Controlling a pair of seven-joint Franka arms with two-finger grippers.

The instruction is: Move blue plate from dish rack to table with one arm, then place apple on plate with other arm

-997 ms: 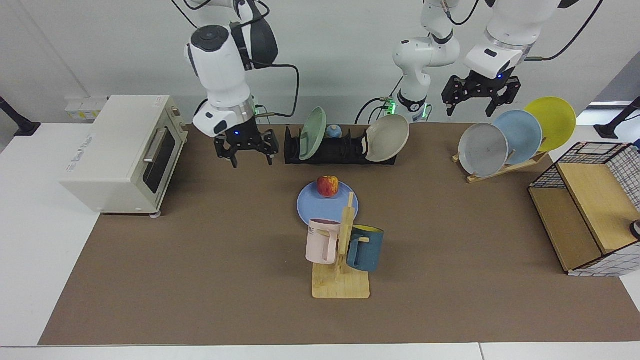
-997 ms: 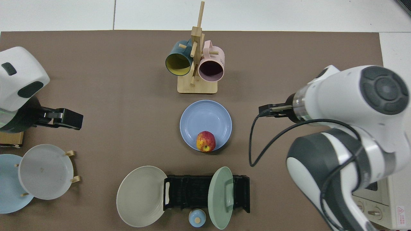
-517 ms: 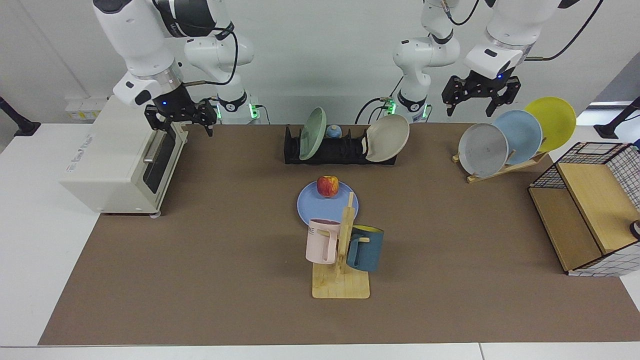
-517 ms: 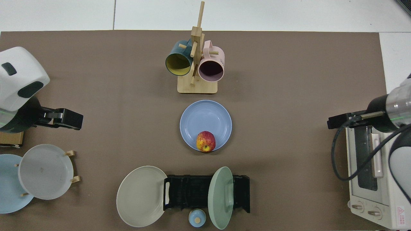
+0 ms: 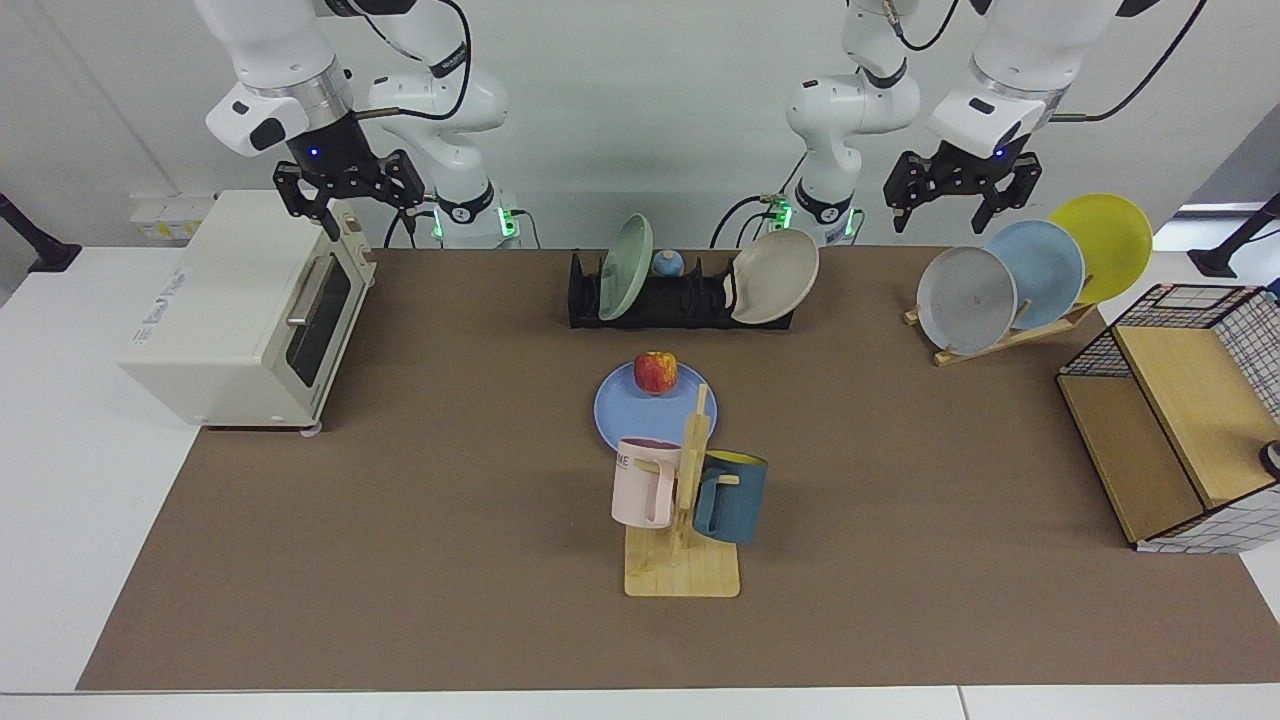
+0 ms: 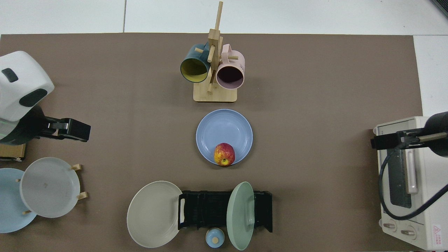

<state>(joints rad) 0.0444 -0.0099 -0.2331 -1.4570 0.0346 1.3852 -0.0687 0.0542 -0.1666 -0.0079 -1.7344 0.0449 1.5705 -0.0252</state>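
Apple [image 5: 656, 372] sits near rim of blue plate [image 5: 640, 415] on table [image 5: 400, 520]; could roll off if bumped; right gripper [image 5: 349, 188] & left gripper [image 5: 962, 185] both wide open, empty, well clear.

Matte blue plate [image 6: 224, 131] (wooden mug stand [image 6: 214, 93]).
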